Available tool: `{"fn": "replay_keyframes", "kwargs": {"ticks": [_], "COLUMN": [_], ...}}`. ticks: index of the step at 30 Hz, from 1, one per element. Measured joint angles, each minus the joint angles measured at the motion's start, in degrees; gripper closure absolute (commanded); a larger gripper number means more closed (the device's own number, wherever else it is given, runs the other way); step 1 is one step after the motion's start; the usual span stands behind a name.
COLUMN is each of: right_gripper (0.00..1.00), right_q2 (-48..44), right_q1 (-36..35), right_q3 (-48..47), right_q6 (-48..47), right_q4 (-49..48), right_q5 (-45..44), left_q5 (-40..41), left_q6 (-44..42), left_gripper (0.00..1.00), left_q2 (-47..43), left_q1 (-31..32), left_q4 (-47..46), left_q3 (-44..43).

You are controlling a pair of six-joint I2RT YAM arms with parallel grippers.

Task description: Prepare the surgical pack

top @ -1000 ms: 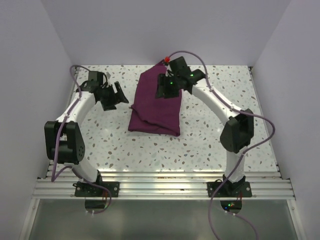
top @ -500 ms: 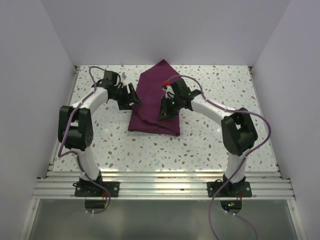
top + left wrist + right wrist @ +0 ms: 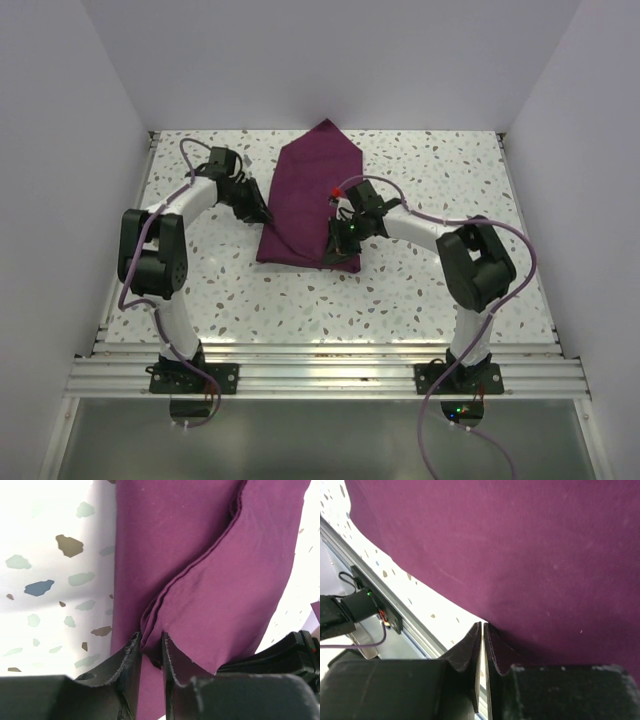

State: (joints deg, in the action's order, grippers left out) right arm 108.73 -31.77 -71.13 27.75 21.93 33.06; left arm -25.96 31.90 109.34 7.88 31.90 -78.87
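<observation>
Mid-frame on the counter [image 3: 430, 180], the surgical pack [image 3: 315, 195] lies part-folded, folding seemingly unfinished — left hand [image 3: 262, 213] pinched shut on a crease at its left edge, right hand [image 3: 338, 245] closed at its lower-right corner, whether on cloth unclear.

Robot lab test cell, not a home or shop. Plain pale walls [image 3: 330, 60] box the table in at 9, 12 and 3 o'clock. Speckled terrazzo-look tabletop [image 3: 420, 290]. Slotted aluminium rail [image 3: 330, 378] runs along 6 o'clock, with the left arm [image 3: 160, 260] and right arm [image 3: 475, 265] bolted onto it. Loose purple cables [image 3: 360, 645] and a green status light [image 3: 368, 593] on the electronics.
</observation>
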Motion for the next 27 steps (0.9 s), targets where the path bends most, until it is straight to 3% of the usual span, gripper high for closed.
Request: {"fn": "replay_keyframes", "kwargs": {"ticks": [6,11,12,16,19,24,27], "right_gripper": [0.93,0.93,0.93,0.93,0.93,0.93,0.93], "right_q2": [-2.1,-2.03,-1.05,7.5,15.1,25.0,28.98], "right_q1": [1.77,7.06,8.04,11.47,13.35,16.11,17.38], "right_q3": [-1.42,-10.03,-12.9,-26.49,-33.48,-37.0,-37.0], "right_q6": [0.24,3.41,4.0,5.88,6.12,6.45,7.76], "right_q4": [1.2,-3.23,-4.46,-8.09,-9.09,-9.35,-10.14], "right_q5": [-2.27,-9.55,-10.38,-12.28,-12.07,-9.57,-7.58], "left_q5": [2.16,3.1,3.32,5.79,8.28,10.05,8.48], "left_q6": [-0.48,-1.7,-1.97,-4.57,-5.99,-7.02,-7.04], "left_gripper": [0.79,0.78,0.75,0.45,0.35,0.41,0.55], "left_q2": [0.0,0.09,0.17,0.39,0.13,-2.32,-2.95], "left_q1": [-0.02,-0.04,-0.04,-0.11,-0.46,-1.01,-1.03], "left_q4": [0.76,1.11,1.22,2.27,2.19,-3.34,-11.96], "left_q3": [-0.02,-0.02,-0.07,-0.42,-0.42,-0.39,-0.74]}}
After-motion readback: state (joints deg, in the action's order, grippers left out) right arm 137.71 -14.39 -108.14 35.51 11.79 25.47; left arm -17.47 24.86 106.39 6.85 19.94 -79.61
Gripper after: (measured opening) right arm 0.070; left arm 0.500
